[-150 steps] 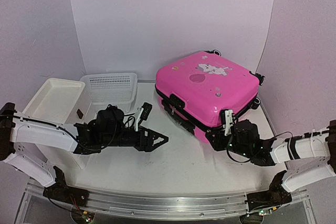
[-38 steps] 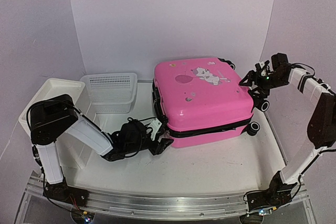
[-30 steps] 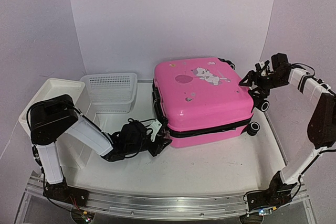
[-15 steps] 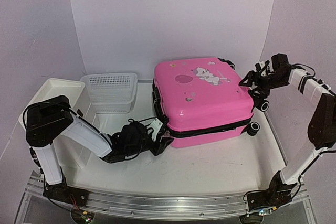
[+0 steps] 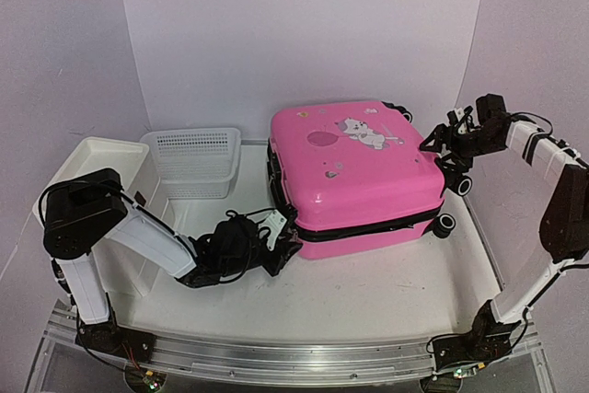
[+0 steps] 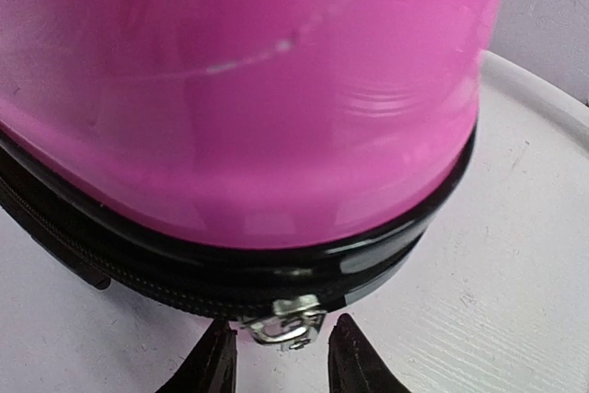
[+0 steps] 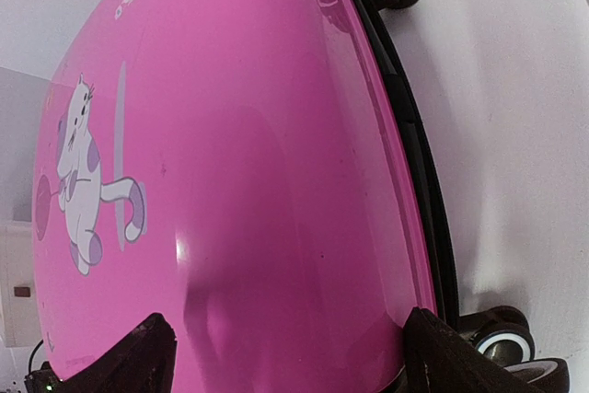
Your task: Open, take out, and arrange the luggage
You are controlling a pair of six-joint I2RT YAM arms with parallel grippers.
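Since five seconds ago the luggage (image 5: 354, 167) has swung round; it lies flat just past table centre, toward 1 o'clock; left gripper (image 6: 282, 345), jaws narrowly apart, flanks the zipper pull (image 6: 287, 323) at its 7 o'clock corner; right gripper (image 7: 287, 324), spread wide, straddles its 3 o'clock edge; white mesh basket (image 5: 189, 132) sits at 10 o'clock.

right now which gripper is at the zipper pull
The left gripper: the zipper pull sits between its open fingers. The right gripper is by the luggage's wheels.
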